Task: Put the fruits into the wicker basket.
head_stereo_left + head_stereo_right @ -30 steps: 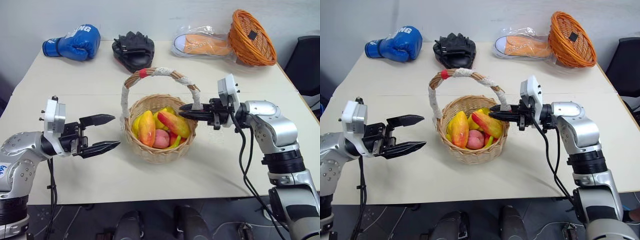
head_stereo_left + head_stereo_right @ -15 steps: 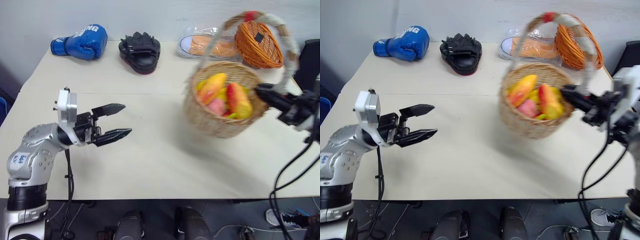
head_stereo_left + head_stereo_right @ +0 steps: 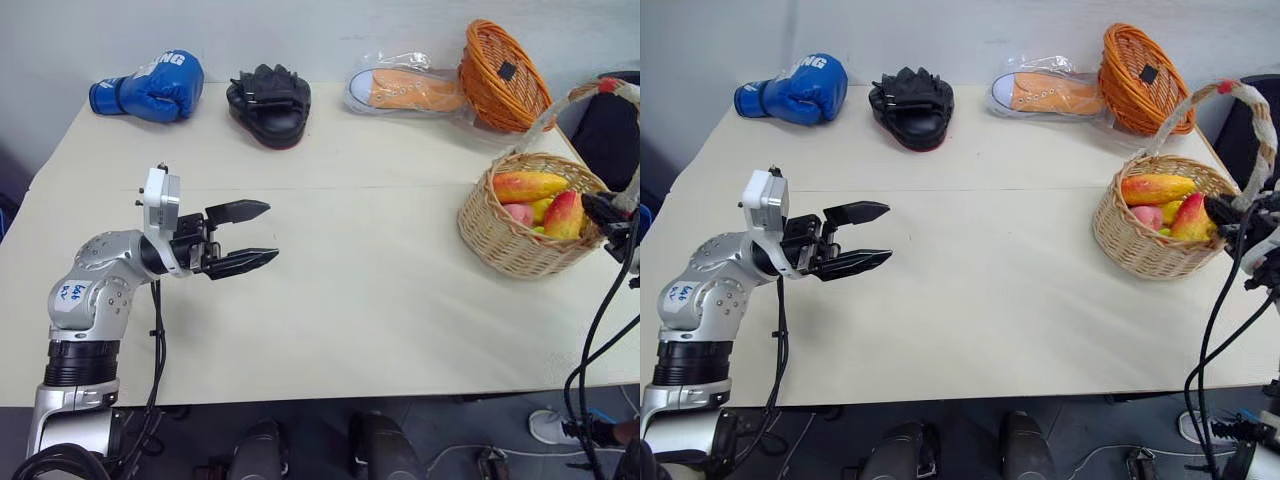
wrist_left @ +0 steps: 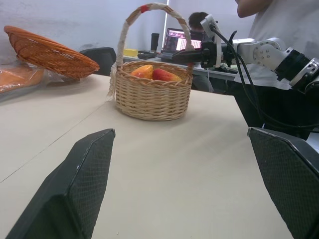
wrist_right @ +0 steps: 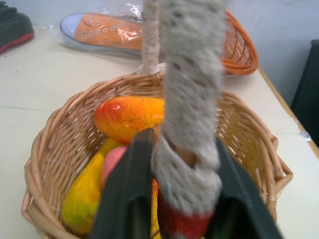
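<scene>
At the table's right edge the wicker basket (image 3: 1155, 240) stands upright, handle between the right gripper's (image 5: 179, 199) jaws.

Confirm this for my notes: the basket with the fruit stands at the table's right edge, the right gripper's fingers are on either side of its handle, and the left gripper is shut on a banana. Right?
Not quite. The left gripper is open and holds nothing, as the left eye view shows. The rest holds: the basket with the fruit stands at the table's right edge, and the right gripper's fingers are on either side of its handle.
</scene>
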Available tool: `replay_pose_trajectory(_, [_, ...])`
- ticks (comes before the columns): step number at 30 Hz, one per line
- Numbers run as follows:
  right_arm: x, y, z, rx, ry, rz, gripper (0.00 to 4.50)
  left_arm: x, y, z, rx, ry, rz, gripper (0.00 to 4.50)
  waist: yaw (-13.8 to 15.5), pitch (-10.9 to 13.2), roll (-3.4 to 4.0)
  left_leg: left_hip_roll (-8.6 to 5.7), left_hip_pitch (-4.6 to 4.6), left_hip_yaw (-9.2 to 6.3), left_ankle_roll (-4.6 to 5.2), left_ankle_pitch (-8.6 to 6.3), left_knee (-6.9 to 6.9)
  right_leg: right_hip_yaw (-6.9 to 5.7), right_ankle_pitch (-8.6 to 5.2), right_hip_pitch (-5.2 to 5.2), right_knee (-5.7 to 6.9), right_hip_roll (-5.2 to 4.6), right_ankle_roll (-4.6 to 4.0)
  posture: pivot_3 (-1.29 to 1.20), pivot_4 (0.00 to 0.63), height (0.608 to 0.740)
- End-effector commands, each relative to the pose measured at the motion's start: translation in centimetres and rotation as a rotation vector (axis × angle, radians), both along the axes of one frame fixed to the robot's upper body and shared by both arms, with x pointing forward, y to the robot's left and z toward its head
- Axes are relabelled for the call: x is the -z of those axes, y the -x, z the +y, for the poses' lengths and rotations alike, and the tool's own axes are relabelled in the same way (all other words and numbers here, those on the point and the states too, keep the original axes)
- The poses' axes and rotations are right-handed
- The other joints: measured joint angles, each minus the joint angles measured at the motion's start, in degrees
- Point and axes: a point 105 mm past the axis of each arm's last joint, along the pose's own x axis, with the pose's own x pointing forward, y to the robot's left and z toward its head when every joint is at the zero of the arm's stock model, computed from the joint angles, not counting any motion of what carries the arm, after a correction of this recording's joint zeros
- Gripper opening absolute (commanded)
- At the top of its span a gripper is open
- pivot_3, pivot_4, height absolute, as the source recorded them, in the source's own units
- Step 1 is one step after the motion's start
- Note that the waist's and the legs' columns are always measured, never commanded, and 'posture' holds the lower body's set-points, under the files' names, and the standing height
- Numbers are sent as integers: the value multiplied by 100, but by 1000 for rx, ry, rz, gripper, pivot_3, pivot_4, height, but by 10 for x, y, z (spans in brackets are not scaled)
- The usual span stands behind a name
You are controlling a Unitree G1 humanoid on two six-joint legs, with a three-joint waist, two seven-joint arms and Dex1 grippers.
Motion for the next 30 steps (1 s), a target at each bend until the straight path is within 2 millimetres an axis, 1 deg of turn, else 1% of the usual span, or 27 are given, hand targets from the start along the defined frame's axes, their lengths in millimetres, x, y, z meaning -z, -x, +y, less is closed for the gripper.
replay_pose_trajectory(1, [-27,18,3,-50,68,-119,2518,-7,5,8,-15,-10,-40,4500,11,0,0,0,0,-1,0,0,0,0,0,0,1,0,0,0,150,740])
replay_pose_trajectory(2, [-29,23,5,-68,89,-127,2897,-6,5,9,-19,-12,-36,4500,23,0,0,1,0,-1,0,0,0,0,0,0,1,0,0,0,150,740])
replay_pose_trajectory(4, [-37,40,-3,-78,161,-147,3564,-3,5,14,-49,9,-16,4500,56,0,1,1,0,-4,0,0,0,0,0,0,-1,2,0,0,150,740])
replay_pose_trajectory(5, [-39,45,-6,-77,185,-149,3942,-3,4,15,-60,22,-8,4500,68,1,2,0,0,-4,0,0,-1,0,0,0,-2,1,0,0,150,740])
replay_pose_trajectory(6, [-42,54,-8,-101,258,-137,4288,-2,0,20,-109,31,-29,4500,82,1,3,-1,0,-4,1,-1,-1,2,0,0,-3,-1,1,0,150,740])
replay_pose_trajectory(7, [-44,60,-9,-128,315,-126,4459,-1,-3,23,-149,32,-49,4500,85,2,3,-3,0,-4,2,-1,1,1,1,2,-4,-2,3,0,150,740])
replay_pose_trajectory(9, [-47,80,-6,-204,389,-138,4459,7,-4,33,-213,7,-44,4500,92,2,3,-7,1,-4,6,1,1,-1,3,9,-7,-3,5,0,150,740])
replay_pose_trajectory(11, [-47,97,-1,-280,380,-165,4459,20,2,41,-238,-52,-4,4500,81,1,3,-4,15,-4,5,-1,-1,-4,3,26,-16,3,5,0,150,740])
replay_pose_trajectory(12, [-37,103,-3,-283,384,-121,4459,27,5,46,-252,-85,7,4500,63,2,2,2,27,-9,2,-4,-7,-8,3,41,-29,9,5,0,150,740])
replay_pose_trajectory(13, [-23,107,-5,-288,400,-51,4459,31,8,51,-268,-115,16,4500,55,2,2,7,49,-19,0,-7,-17,-6,3,59,-40,13,5,0,150,740])
replay_pose_trajectory(15, [16,120,-6,-338,406,118,4459,41,11,61,-318,-166,27,4500,54,-1,-5,11,90,-20,-4,-15,-36,-6,1,98,-58,16,3,0,150,740])
replay_pose_trajectory(16, [36,128,-4,-388,462,188,4459,45,11,65,-345,-183,31,4500,54,-3,-6,12,94,-21,-3,-17,-45,-6,1,102,-67,15,2,0,150,740])
replay_pose_trajectory(17, [49,133,-2,-420,477,229,4459,49,12,69,-368,-196,32,4500,57,-3,-6,10,97,-20,-2,-18,-57,-5,1,102,-74,12,2,0,150,740])
replay_pose_trajectory(19, [64,132,18,-498,507,210,4459,54,13,76,-412,-208,16,4500,54,-3,-6,10,107,-18,3,-15,-84,-4,3,103,-77,-8,4,0,150,740])
replay_pose_trajectory(21, [79,128,46,-596,486,182,4459,60,15,77,-436,-227,13,4500,21,-4,-3,12,110,-16,2,-12,-87,-4,4,102,-74,-14,5,0,150,740])
replay_pose_trajectory(23, [96,121,78,-714,444,164,4459,67,18,75,-450,-229,14,4500,-16,-5,-2,16,116,-14,-2,-10,-91,-3,5,103,-69,-15,3,0,150,740])
replay_pose_trajectory(26, [102,105,111,-800,400,105,4459,74,22,70,-456,-227,5,4500,-73,-4,-1,16,117,-15,-4,-9,-94,-6,4,100,-63,-18,0,0,150,740])
replay_pose_trajectory(28, [100,84,138,-858,379,31,4459,79,25,63,-433,-238,-9,4500,-101,-4,-2,13,115,-14,-5,-9,-93,-5,2,93,-54,-20,-3,0,150,740])
replay_pose_trajectory(30, [97,67,157,-902,387,-22,4459,82,29,57,-421,-238,-15,4500,-94,-3,0,15,115,-14,-8,-7,-89,-6,2,93,-50,-19,-4,0,150,740])
